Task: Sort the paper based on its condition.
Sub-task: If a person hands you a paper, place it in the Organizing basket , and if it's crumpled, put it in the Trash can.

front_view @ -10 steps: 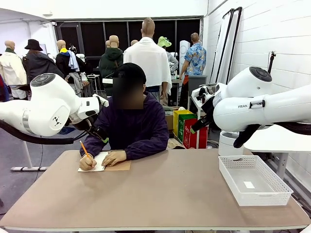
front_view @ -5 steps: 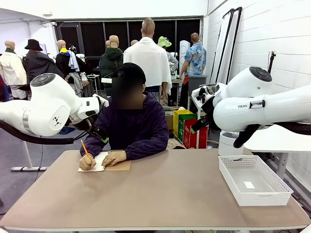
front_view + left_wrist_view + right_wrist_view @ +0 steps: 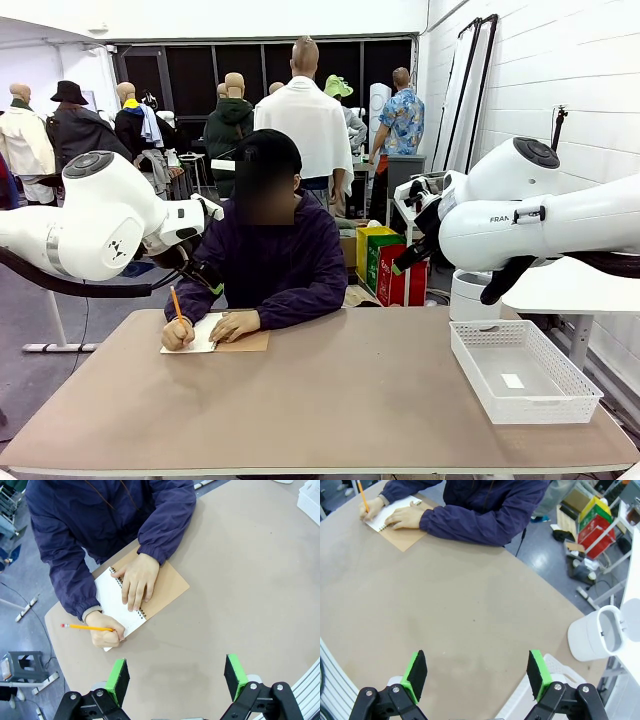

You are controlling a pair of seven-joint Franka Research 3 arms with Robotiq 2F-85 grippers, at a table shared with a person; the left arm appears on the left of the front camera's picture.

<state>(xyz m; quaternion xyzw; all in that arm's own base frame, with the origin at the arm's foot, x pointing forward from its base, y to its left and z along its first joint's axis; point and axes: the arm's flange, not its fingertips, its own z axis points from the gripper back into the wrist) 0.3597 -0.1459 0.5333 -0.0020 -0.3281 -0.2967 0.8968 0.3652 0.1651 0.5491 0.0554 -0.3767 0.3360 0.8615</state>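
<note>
Loose paper is out of view. At the far left of the table a person writes with an orange pencil (image 3: 174, 304) on the white page (image 3: 116, 607) of a spiral notebook (image 3: 240, 342) with a brown cover (image 3: 169, 586). The person's other hand lies flat on the notebook. My left gripper (image 3: 177, 680) hangs open high above the table, on the near side of the notebook, with nothing between its green pads. My right gripper (image 3: 477, 675) is open too, high over the middle of the table. The notebook (image 3: 402, 534) lies far from it at the top left.
A white mesh basket (image 3: 472, 372) stands at the table's right edge, with a small white label on its floor. Both arms are held up beside the person, off the tabletop. The brown tabletop (image 3: 340, 400) stretches bare between notebook and basket.
The person's pencil hand has shifted slightly while writing. Neither arm has moved.
</note>
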